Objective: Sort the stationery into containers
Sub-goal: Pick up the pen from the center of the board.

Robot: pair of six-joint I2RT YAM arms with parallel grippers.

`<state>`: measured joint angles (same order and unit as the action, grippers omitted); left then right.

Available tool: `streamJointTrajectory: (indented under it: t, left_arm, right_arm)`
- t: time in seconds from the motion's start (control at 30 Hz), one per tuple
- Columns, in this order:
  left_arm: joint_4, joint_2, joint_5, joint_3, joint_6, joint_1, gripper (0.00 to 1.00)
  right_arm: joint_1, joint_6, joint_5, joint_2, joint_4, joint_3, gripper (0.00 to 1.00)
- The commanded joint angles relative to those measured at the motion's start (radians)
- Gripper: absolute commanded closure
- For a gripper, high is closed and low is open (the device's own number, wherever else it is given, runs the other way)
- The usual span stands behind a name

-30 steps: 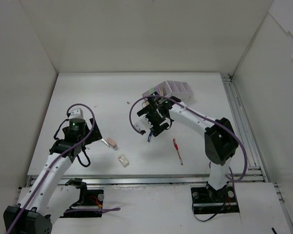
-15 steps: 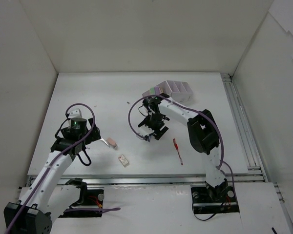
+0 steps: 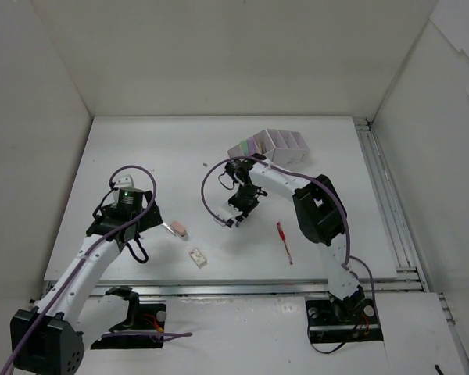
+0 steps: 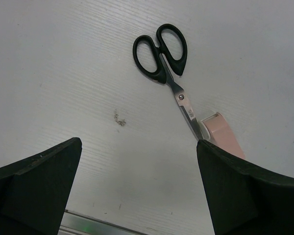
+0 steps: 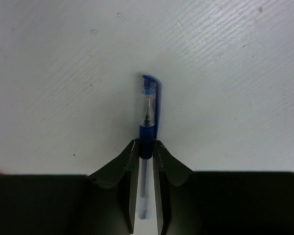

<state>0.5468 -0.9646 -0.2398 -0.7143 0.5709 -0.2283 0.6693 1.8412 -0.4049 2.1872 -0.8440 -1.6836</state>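
Observation:
A blue pen (image 5: pixel 148 105) lies on the white table, and my right gripper (image 5: pixel 146 148) is shut on its dark blue grip section. From above, the right gripper (image 3: pixel 237 215) points down at mid-table, with only a bit of the blue pen (image 3: pixel 232 224) showing. My left gripper (image 4: pixel 139 183) hangs open over bare table, near black-handled scissors (image 4: pixel 161 51) whose blade tip lies beside a pink object (image 4: pixel 224 136). The top view shows the left gripper (image 3: pixel 141 225) just left of the scissors (image 3: pixel 170 226). The white and lilac organizer (image 3: pixel 275 145) stands behind the right arm.
A red pen (image 3: pixel 284 242) lies right of the right gripper. A small pale eraser (image 3: pixel 198 256) sits near the front edge. White walls enclose the table, and a metal rail (image 3: pixel 379 195) runs along its right side.
The right gripper has lowered, shifted slightly toward the front of the table and closed its jaws on the blue pen. The left arm has barely moved, its jaws still wide.

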Motion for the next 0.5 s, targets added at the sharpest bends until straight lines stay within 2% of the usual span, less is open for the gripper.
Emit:
streamJointTrajectory:
  t: [0.0,0.1,0.3,0.4,0.47]
  left_arm:
    - [-0.027,-0.014,-0.032,-0.042,-0.011,-0.005,0.01]
    - [-0.024,-0.019,-0.039,-0.047,-0.014,-0.005,0.01]
    - [-0.018,0.010,-0.035,-0.056,-0.020,-0.005,0.01]
    - [-0.024,0.046,-0.026,-0.051,-0.019,-0.005,0.01]
    - [-0.027,0.076,-0.016,-0.045,-0.014,-0.005,0.00]
  right_arm:
    - [0.013,0.019,0.009,0.045,0.036,0.002,0.88]
    - [0.024,0.013,-0.005,0.046,0.040,-0.013,1.00]
    - [0.049,-0.082,-0.066,-0.004,0.037,-0.050,1.00]
    - [0.046,-0.115,-0.165,-0.081,0.045,-0.048,1.00]
    - [0.027,-0.143,-0.283,-0.163,0.075,-0.028,1.00]
